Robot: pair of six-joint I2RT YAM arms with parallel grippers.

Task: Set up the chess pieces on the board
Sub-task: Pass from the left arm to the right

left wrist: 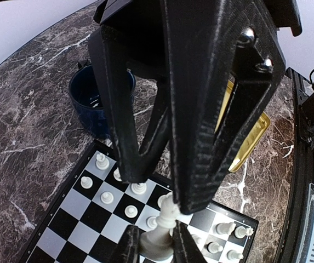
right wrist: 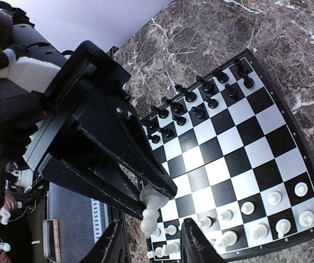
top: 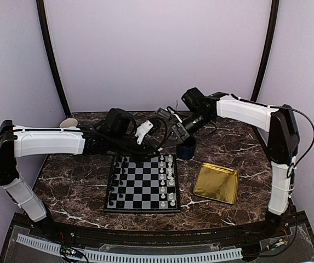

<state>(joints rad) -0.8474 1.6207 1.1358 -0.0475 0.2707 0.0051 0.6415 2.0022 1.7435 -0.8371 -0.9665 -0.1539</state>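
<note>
The board [top: 140, 186] lies at the table's middle. Cream-white chess pieces [top: 168, 176] stand in its right two columns, and black pieces in its left columns. The white ones also show in the left wrist view [left wrist: 130, 210], and both colours in the right wrist view [right wrist: 277, 198]. My left gripper [left wrist: 155, 244] is shut on a white piece [left wrist: 158, 241], held by its base above the board's far right edge. The same piece shows in the right wrist view [right wrist: 151, 205]. My right gripper [right wrist: 154, 244] is open, its fingers [left wrist: 200, 164] either side of the piece's top. Both grippers meet in the top view [top: 167, 141].
A dark blue cup [top: 187, 148] stands just beyond the board's far right corner, and shows in the left wrist view [left wrist: 93, 104]. A shiny gold tray [top: 216, 182] lies right of the board. A small pale round object [top: 67, 123] sits at the table's back left.
</note>
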